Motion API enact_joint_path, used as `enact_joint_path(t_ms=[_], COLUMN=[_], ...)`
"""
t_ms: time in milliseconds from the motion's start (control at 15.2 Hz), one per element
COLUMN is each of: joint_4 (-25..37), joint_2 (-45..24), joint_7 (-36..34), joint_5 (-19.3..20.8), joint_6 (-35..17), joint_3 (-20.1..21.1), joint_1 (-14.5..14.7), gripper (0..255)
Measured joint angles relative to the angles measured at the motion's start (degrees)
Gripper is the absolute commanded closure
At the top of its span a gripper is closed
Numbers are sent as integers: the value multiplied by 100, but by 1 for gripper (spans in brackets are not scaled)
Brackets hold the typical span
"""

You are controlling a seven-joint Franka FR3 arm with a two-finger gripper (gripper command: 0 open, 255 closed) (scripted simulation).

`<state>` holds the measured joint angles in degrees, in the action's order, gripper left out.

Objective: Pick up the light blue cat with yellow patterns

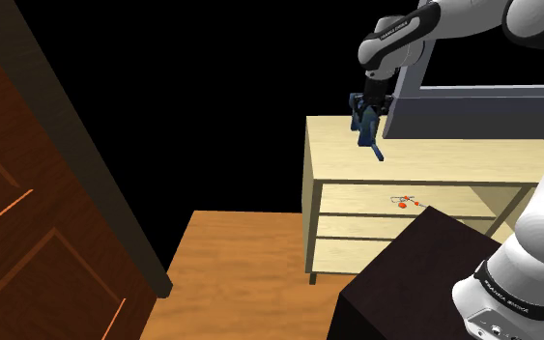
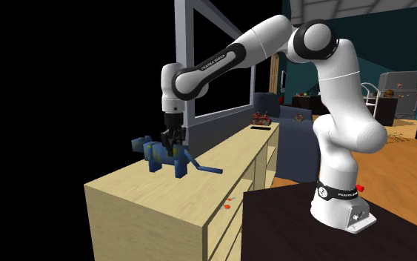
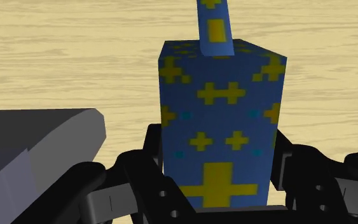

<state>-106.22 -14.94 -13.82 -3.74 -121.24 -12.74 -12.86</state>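
Closest in, my tool (image 3: 217,175) grips the blue cat (image 3: 222,95) by its blocky, yellow-crossed body, a finger pressed on each flank. Whether its feet touch the counter (image 1: 434,155) I cannot tell; it is at or just above the pale wood top. To lift well, I judge, takes a firm squeeze and a straight rise, so the long tail (image 2: 207,169) clears. Just beside my tool stands a grey frame (image 3: 37,146), the one thing crowding me. Farther off, small red bits (image 1: 410,201) lie on a shelf (image 1: 357,201) below, and a reddish-brown object (image 2: 261,117) sits at the counter's far end.
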Motion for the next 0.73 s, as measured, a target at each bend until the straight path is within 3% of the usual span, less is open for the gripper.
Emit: enact_joint_path(t_ms=[726], joint_4=[423], joint_2=[183], joint_7=[-87], joint_5=[51], joint_6=[782], joint_3=[4], joint_1=[-4], gripper=[255])
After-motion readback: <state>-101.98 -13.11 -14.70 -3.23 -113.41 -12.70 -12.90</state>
